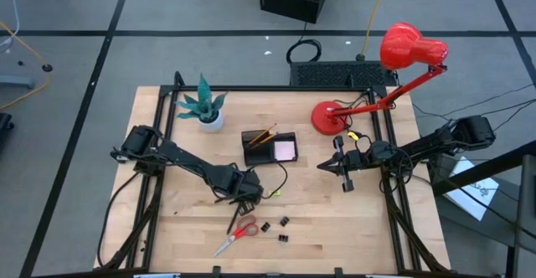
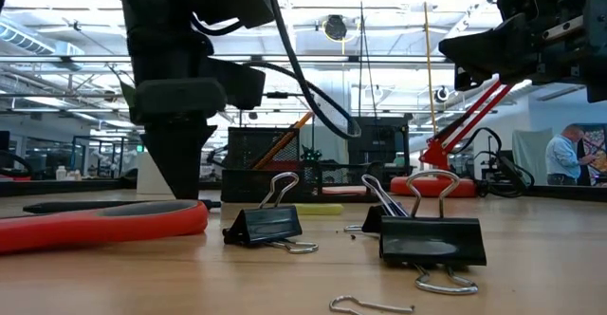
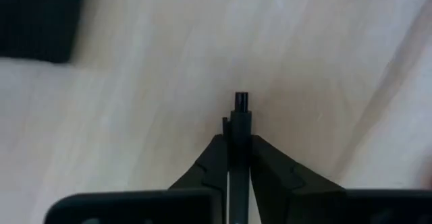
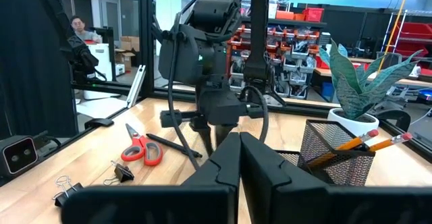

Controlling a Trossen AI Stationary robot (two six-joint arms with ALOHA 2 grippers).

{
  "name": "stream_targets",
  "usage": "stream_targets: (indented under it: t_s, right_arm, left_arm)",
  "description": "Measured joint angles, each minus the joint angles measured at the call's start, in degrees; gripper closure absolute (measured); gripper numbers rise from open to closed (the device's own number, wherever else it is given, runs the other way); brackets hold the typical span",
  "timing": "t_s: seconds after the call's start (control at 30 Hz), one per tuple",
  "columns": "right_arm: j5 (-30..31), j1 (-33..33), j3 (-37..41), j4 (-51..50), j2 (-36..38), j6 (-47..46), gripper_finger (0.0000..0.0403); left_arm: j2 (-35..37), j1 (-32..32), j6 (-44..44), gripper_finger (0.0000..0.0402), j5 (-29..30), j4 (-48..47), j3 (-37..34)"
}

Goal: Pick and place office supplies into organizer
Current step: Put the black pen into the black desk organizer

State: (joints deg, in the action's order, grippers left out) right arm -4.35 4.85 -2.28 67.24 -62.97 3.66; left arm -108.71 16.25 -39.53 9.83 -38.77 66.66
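Note:
My left gripper [image 1: 243,198] points down at the table's near middle and is shut on a black pen [image 1: 234,218]. Red-handled scissors [image 1: 237,234] and three black binder clips [image 1: 284,221] lie on the wood just nearer. A small yellow piece [image 1: 275,194] lies right of the gripper. The black organizer [image 1: 270,146] stands farther back with orange pencils [image 1: 264,134] leaning in its mesh cup and a pink sticky pad [image 1: 285,150] in its tray. My right gripper [image 1: 347,182] hangs shut above the table on the right, touching nothing. My left gripper pinches the black pen between its two fingers [image 3: 217,162] near its clicker end [image 3: 241,102], which sticks out just past the fingertips. The fingers come from above, pointing down, across the pen. The rest of the pen [image 4: 172,146] runs toward the scissors, low over the wood.
A potted teal plant [image 1: 205,109] stands at the far left, and a red desk lamp [image 1: 394,69] has its base at the far right. A black keyboard [image 1: 339,74] lies beyond the far edge. Bare wood lies left of the scissors. People show in the room behind [image 2: 569,154].

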Motion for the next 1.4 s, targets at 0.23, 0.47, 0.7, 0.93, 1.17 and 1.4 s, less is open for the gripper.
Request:
stream_targets:
  t_s: [0.23, 0.47, 0.7, 0.93, 1.17, 1.4]
  right_arm:
    - [0.0, 0.0, 0.0, 0.0, 0.0, 0.0, 0.0399]
    - [0.0, 0.0, 0.0, 0.1, 0.0, 0.0, 0.0399]
    - [-0.1, 0.0, 0.0, -0.1, 0.0, 0.0, 0.0399]
    - [-0.1, 0.0, 0.0, -0.3, 0.0, 0.0, 0.0399]
    - [-0.2, 0.0, 0.0, -0.3, 0.0, -0.7, 0.0399]
    - [-0.2, 0.0, 0.0, -0.3, 0.0, -1.3, 0.0399]
  left_arm:
    - [9.0, -0.4, 9.7, 0.0345, 9.4, 6.6, 0.0]
    - [18.8, -0.5, 29.4, 0.0358, 16.7, 21.8, 0.1]
    - [23.2, -2.0, 49.5, 0.0346, 18.1, 32.5, 0.2]
    - [23.6, -9.4, 49.9, 0.0353, 14.6, 32.3, 0.1]
    - [23.2, -17.7, 47.5, 0.0354, 4.1, 33.9, -2.9]
    - [23.0, -23.3, 43.3, 0.0354, -2.3, 45.3, -13.7]
